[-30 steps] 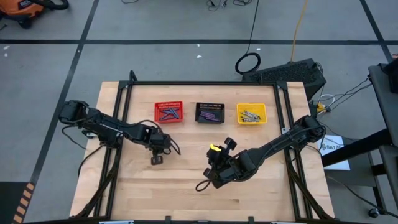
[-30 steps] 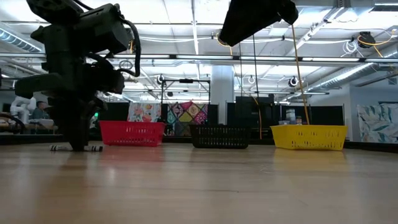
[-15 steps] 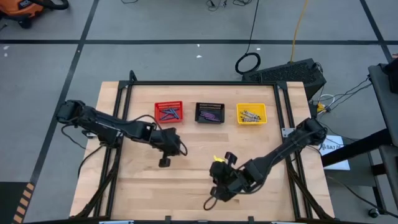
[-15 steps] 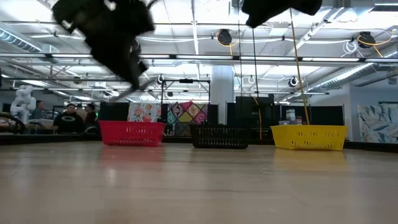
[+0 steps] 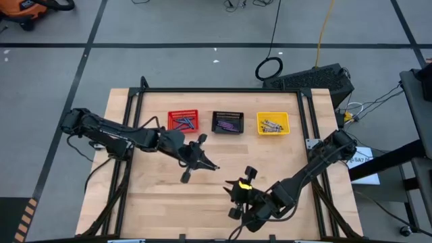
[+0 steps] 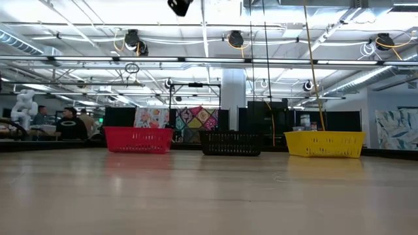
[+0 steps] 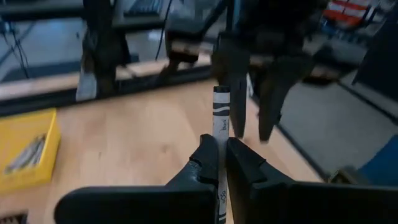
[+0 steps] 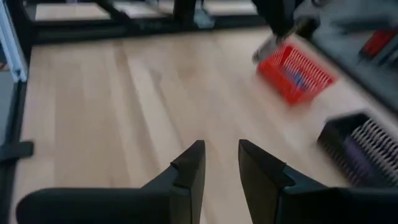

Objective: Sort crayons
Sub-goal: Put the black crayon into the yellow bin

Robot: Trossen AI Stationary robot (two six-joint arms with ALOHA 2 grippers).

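L gripper (image 7: 222, 149) clamped on a grey crayon (image 7: 221, 115), held lengthwise above mid-table so I can prob. tip it into the yellow basket (image 5: 273, 123); R gripper (image 8: 219, 163) empty, fingers apart, moving near the front edge, turning toward L.

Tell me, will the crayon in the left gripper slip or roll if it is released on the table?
Probably yes. The crayon looks thin, round and paper-wrapped, so it may roll on the flat wooden table. The left gripper pinches it partway along, so it may pivot.
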